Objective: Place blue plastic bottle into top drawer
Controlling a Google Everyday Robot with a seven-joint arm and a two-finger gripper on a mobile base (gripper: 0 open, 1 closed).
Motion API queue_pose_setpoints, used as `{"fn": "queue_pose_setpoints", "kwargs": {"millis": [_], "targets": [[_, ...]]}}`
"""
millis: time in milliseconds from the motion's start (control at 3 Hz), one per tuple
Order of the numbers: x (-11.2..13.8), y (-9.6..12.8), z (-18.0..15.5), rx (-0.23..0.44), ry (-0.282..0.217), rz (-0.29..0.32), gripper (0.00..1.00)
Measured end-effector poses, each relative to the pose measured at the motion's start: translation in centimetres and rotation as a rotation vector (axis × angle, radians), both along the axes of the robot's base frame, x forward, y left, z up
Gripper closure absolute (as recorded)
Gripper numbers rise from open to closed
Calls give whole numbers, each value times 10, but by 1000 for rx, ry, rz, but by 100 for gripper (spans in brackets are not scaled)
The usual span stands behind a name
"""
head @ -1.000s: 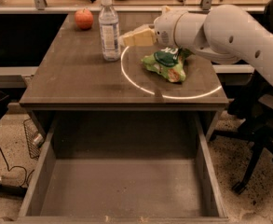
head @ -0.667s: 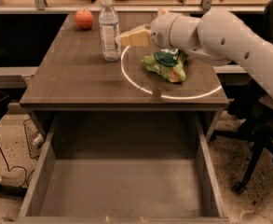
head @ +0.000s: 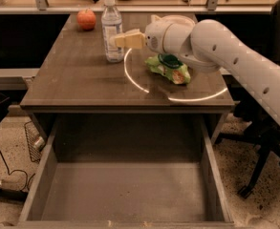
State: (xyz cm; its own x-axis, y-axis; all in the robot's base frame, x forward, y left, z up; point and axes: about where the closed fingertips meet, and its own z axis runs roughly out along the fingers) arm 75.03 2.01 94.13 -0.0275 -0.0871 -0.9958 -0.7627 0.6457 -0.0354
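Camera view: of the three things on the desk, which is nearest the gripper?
The blue plastic bottle, upright with a white cap: the gripper is beside it. The apple and green bag lie farther off.

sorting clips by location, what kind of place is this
Probably an office or lab: a dark grey-brown wooden desk with its wide top drawer open, a black office chair beside it. The robot's gripper hovers by the clear plastic bottle.

Dark wood desk (head: 72,85): apple (head: 86,19) at back left, bottle (head: 112,30) upright just right of it, green snack bag (head: 168,69) centre-right inside a light ring (head: 134,82). Gripper (head: 116,40) over desk, at bottle's right side. Drawer (head: 125,194) below is open.
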Motion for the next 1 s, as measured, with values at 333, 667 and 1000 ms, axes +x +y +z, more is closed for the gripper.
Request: {"fn": "queue_pose_setpoints", "kwargs": {"millis": [333, 667, 1000], "targets": [[5, 16, 3, 47, -9, 27, 0], [10, 30, 9, 51, -15, 50, 0], [21, 46, 3, 45, -12, 68, 0]]}}
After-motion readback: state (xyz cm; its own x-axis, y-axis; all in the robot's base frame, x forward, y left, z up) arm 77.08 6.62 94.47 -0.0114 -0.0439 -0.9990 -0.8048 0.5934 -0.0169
